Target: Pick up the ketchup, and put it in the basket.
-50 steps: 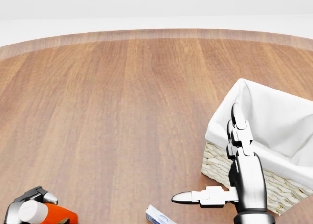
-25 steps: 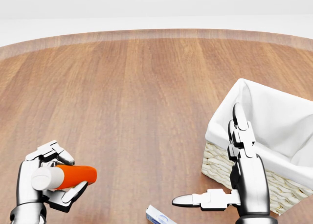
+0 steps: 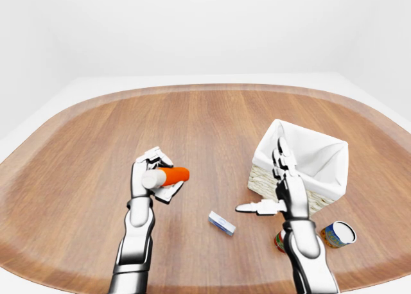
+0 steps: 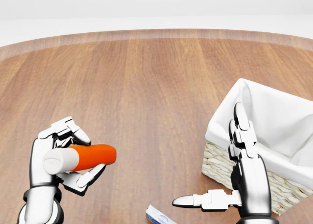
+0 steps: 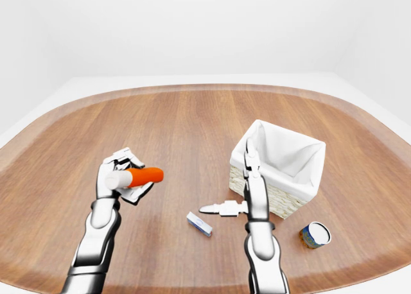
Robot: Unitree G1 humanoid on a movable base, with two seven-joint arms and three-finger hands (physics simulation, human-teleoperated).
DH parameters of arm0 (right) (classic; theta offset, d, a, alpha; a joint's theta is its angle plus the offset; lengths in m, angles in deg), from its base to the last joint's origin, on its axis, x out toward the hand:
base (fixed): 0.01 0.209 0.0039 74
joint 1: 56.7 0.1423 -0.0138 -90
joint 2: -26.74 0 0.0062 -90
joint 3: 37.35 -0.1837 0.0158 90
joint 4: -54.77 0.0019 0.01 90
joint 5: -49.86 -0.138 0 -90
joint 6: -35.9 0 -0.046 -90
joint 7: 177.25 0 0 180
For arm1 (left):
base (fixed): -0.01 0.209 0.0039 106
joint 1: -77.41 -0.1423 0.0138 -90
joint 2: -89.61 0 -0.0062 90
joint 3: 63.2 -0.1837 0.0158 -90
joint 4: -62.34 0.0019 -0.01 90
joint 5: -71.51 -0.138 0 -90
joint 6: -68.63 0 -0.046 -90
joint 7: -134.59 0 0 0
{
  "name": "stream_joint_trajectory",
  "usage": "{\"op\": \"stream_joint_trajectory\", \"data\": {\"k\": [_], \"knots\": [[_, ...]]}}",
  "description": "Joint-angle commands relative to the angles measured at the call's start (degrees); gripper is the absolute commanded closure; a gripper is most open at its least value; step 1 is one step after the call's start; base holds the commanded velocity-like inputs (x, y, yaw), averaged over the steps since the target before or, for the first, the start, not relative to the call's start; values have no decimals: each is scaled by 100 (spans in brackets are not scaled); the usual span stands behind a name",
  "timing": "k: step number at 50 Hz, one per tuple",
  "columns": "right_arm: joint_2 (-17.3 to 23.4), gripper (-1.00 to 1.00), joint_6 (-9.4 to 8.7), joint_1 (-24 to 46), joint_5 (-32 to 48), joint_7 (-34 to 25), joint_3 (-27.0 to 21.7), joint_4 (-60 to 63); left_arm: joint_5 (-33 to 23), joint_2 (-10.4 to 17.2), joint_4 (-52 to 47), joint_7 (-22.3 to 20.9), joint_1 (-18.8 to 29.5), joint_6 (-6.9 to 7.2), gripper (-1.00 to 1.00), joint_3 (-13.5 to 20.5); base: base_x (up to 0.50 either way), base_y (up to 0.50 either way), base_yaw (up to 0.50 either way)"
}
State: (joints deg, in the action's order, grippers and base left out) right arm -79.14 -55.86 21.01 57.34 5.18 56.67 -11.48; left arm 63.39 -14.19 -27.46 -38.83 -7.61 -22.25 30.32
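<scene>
The ketchup (image 4: 90, 156) is an orange-red bottle with a white cap, lying sideways in my left hand (image 4: 66, 158), whose fingers are shut round it above the wooden table at the lower left of the head view. The basket (image 4: 274, 136) is wicker with a white cloth liner and stands at the right. My right hand (image 4: 230, 175) is open just left of the basket's near corner, fingers pointing up and thumb stretched out to the left, holding nothing.
A small white and blue box (image 3: 221, 223) lies on the round wooden table (image 3: 205, 121) between my arms. A blue and yellow can (image 5: 314, 234) lies to the lower right of the basket. A red thing (image 3: 280, 241) peeks out behind my right forearm.
My left hand has risen from the bottom left corner of the head view and moved right with the ketchup in it. The right hand has stayed in place.
</scene>
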Motion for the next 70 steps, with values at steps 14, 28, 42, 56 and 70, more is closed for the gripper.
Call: {"op": "stream_joint_trajectory", "data": {"k": [14,28,42,56,70], "knots": [[-1,-100,-29,-63,-59,-30,-42,182,-174,-426,-1505,-9,-166,588,95,-878,0,0,0],[3,-100,-62,-138,-91,-47,-24,318,-410,-598,-2110,6,-274,588,95,-1467,0,0,0],[12,-100,-66,-189,-84,-15,50,416,-727,-695,-2293,-20,-284,588,95,-1883,0,0,0],[39,-100,-81,-295,-76,-15,152,587,-1066,-834,-2538,5,-288,588,95,-2421,0,0,0],[62,-100,-75,-380,-94,-18,197,701,-1201,-878,-2526,75,-393,588,95,-2816,0,0,0]]}}
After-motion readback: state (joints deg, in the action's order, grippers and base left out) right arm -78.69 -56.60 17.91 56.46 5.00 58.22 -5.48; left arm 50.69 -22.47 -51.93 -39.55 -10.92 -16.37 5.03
